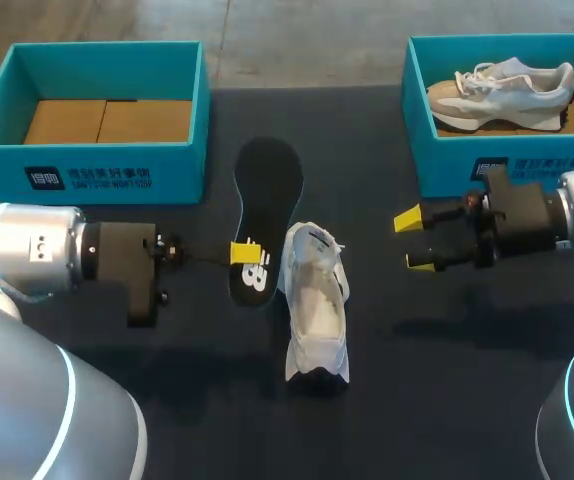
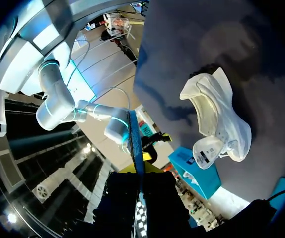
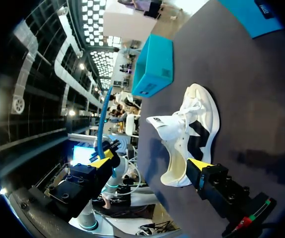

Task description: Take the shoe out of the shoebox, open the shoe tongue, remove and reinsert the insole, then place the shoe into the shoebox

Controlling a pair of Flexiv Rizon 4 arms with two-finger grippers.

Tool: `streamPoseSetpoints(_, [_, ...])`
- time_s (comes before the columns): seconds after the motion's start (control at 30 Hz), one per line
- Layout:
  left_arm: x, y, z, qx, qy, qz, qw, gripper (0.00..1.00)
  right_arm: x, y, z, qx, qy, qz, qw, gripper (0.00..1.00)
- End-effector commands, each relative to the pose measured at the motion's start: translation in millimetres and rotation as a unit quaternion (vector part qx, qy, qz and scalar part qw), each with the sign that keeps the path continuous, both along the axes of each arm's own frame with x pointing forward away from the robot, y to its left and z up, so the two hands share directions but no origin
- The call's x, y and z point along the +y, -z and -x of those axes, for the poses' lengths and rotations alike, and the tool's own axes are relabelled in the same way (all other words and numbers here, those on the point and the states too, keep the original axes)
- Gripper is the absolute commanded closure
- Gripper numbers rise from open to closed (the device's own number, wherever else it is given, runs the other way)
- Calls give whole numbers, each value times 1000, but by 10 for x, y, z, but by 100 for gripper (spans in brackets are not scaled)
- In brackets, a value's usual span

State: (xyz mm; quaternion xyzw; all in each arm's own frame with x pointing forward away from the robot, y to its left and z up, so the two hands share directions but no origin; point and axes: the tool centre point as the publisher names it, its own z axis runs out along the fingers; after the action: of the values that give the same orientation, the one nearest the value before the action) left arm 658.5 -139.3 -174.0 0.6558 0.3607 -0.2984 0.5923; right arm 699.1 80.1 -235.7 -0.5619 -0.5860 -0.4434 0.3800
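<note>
The black insole [image 1: 267, 200] is out of the shoe, and my left gripper [image 1: 239, 252] is shut on its edge near the heel. In the left wrist view the insole [image 2: 136, 141] appears edge-on as a thin blue strip pinched in the gripper [image 2: 138, 171]. The white shoe [image 1: 317, 305] lies on the dark table just right of the insole, its tongue pulled up and its mouth open. My right gripper [image 1: 414, 240] hovers open and empty to the right of the shoe. From the right wrist, the shoe [image 3: 189, 129] lies ahead of the open gripper [image 3: 150, 162].
A teal shoebox [image 1: 87, 170] with cardboard inside stands at the back left. A second teal shoebox [image 1: 447, 165] at the back right holds another pale shoe [image 1: 502, 90]. Bare dark table lies in front of both arms.
</note>
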Motion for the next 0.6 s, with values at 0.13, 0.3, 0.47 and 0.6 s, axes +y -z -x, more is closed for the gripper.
streamPoseSetpoints(0.13, [-64,95,-108,-6,9,11,1000,100,10,4,5,0,1,0,1000,0])
streamPoseSetpoints(0.3, [-64,95,-108,-6,9,11,1000,100,10,4,5,0,1,0,1000,0])
streamPoseSetpoints(0.47, [-64,95,-108,-6,9,11,1000,100,127,-80,-87,-5,0,4,1000,0])
streamPoseSetpoints(0.6, [-64,95,-108,-6,9,11,1000,100,232,-173,-143,-23,-2,-1,1000,0])
